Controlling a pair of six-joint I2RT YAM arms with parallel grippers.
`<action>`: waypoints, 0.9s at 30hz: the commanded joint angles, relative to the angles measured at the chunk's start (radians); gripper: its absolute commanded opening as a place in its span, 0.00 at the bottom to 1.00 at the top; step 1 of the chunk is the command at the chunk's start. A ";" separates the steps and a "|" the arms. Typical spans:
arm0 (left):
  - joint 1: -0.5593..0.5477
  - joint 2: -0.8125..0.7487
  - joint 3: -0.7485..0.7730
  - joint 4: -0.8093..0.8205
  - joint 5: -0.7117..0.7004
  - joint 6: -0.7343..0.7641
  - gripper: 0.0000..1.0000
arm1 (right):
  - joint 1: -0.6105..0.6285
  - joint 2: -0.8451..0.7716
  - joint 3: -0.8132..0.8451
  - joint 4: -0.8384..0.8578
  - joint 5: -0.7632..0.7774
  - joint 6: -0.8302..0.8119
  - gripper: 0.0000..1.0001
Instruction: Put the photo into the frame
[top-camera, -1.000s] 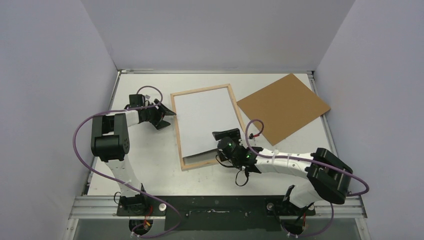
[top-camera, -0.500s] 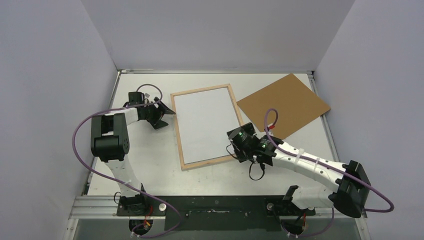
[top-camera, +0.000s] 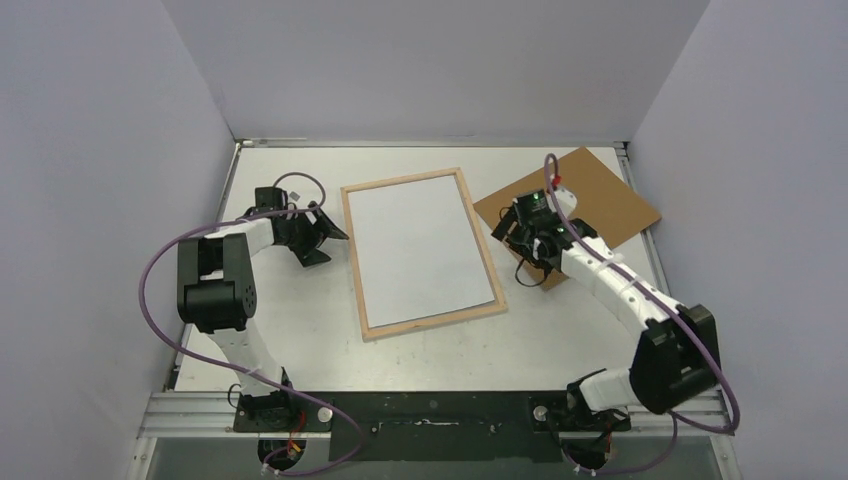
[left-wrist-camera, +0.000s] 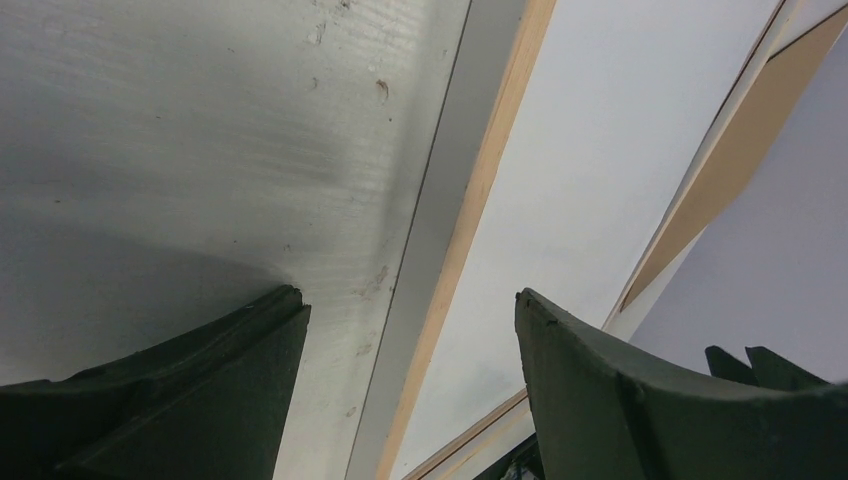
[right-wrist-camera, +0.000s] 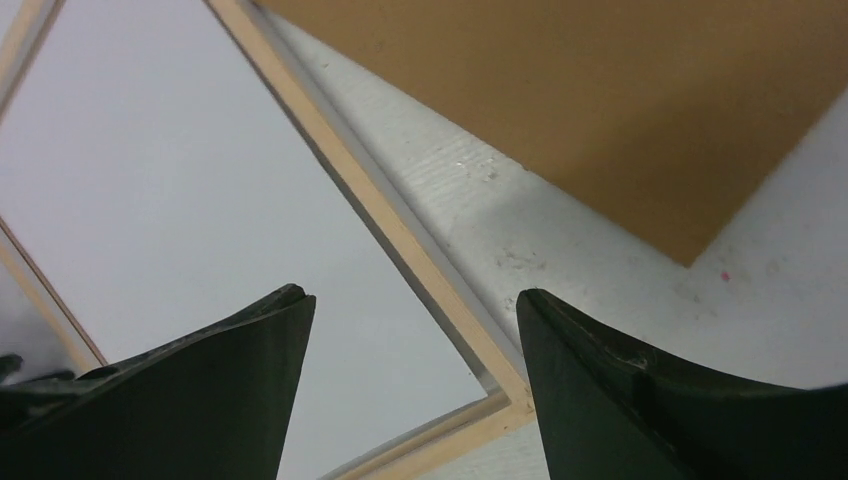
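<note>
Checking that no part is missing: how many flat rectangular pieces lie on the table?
3: the frame in the middle, the photo white side up inside it, and the brown backing board to its right. Anything thin lying beneath them would be hidden.

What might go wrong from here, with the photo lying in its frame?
The brown board lies flat on the table, so the open right claw above its edge may slip or just shove it. Moving it over might knock the frame or shift the loose photo. The open left claw sits close beside the frame and might bump it.
</note>
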 joint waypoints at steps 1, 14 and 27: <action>-0.008 -0.033 -0.020 -0.045 0.019 0.052 0.75 | -0.002 0.164 0.177 -0.012 -0.241 -0.463 0.76; -0.038 -0.043 -0.079 -0.101 0.057 0.073 0.73 | 0.000 0.373 0.195 -0.109 -0.401 -0.699 0.80; -0.043 -0.031 -0.076 -0.118 0.065 0.086 0.73 | 0.010 0.469 0.183 -0.133 -0.393 -0.691 0.53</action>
